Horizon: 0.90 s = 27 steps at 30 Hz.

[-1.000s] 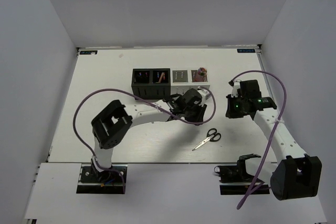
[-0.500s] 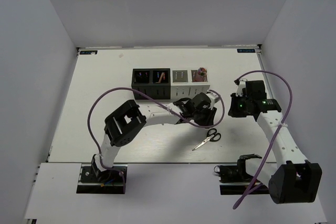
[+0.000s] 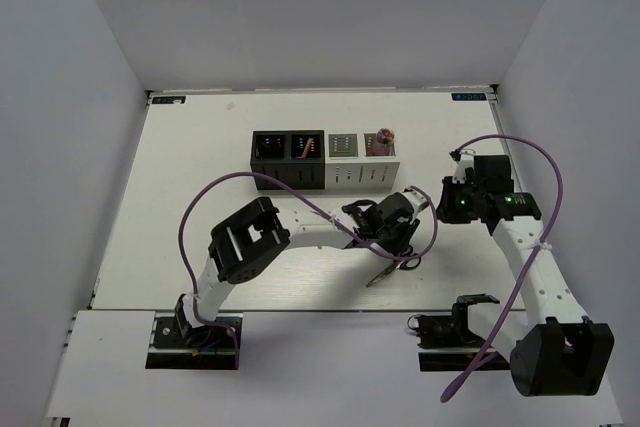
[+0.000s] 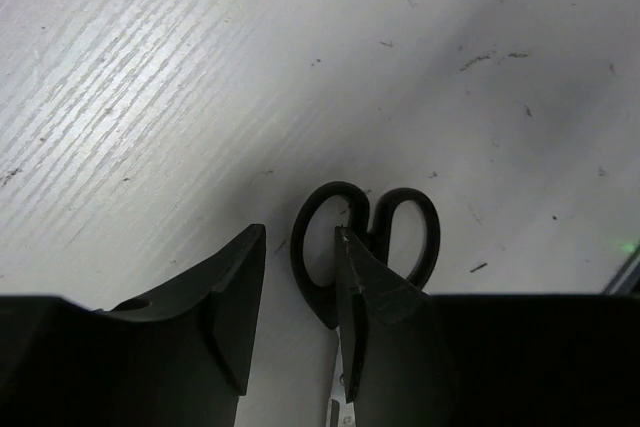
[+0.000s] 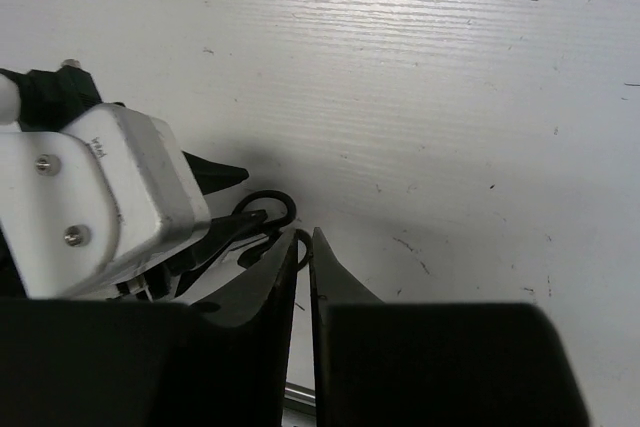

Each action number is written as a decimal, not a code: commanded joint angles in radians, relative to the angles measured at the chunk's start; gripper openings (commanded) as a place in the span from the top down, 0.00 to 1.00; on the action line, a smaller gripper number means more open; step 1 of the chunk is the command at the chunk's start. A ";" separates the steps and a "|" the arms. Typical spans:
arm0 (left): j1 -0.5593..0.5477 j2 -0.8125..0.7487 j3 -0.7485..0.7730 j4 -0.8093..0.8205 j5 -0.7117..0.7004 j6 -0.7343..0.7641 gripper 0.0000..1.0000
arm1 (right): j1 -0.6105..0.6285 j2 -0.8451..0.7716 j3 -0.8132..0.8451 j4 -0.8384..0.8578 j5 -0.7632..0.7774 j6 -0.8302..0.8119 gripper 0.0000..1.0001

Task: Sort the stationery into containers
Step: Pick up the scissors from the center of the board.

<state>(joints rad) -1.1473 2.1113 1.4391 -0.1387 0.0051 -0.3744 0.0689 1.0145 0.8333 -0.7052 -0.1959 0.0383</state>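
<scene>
The black-handled scissors lie on the table in front of the containers, partly covered by my left gripper. In the left wrist view my left gripper is open, low over the table. One handle loop of the scissors lies between its fingers, and the right finger covers part of the handles. My right gripper hovers to the right, shut and empty. The scissor handles show just beyond its tips. Two black boxes and two light boxes stand in a row.
The rightmost light box holds pink-topped items. The left arm's purple cable loops over the table in front of the boxes. The left wrist body fills the left of the right wrist view. White walls enclose the table.
My left gripper has moved right and toward the near edge, from in front of the boxes down onto the scissors. My right gripper has stayed nearly in place.
</scene>
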 commanded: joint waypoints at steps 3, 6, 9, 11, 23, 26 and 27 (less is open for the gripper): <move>-0.026 0.012 -0.011 -0.019 -0.106 0.038 0.57 | -0.012 -0.042 -0.017 0.015 -0.046 0.011 0.88; -0.025 0.015 -0.029 -0.027 -0.134 0.040 0.58 | -0.014 -0.050 -0.019 0.015 -0.054 0.009 0.88; -0.025 0.019 -0.032 -0.035 -0.143 0.043 0.60 | -0.018 -0.048 -0.019 0.015 -0.062 0.009 0.88; -0.026 0.024 -0.029 -0.041 -0.146 0.045 0.64 | -0.018 -0.047 -0.017 0.016 -0.062 0.011 0.88; -0.043 0.029 -0.075 -0.170 -0.260 0.055 0.73 | -0.031 -0.060 -0.020 0.018 -0.068 0.012 0.88; -0.042 0.024 -0.106 -0.216 -0.303 0.042 0.75 | -0.035 -0.063 -0.019 0.019 -0.069 0.012 0.88; -0.040 0.023 -0.117 -0.225 -0.332 0.040 0.75 | -0.034 -0.062 -0.017 0.018 -0.073 0.011 0.88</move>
<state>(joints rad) -1.1915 2.1090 1.4006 -0.1539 -0.2516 -0.3340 0.0406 0.9691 0.8185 -0.7044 -0.2497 0.0456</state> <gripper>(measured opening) 0.258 0.123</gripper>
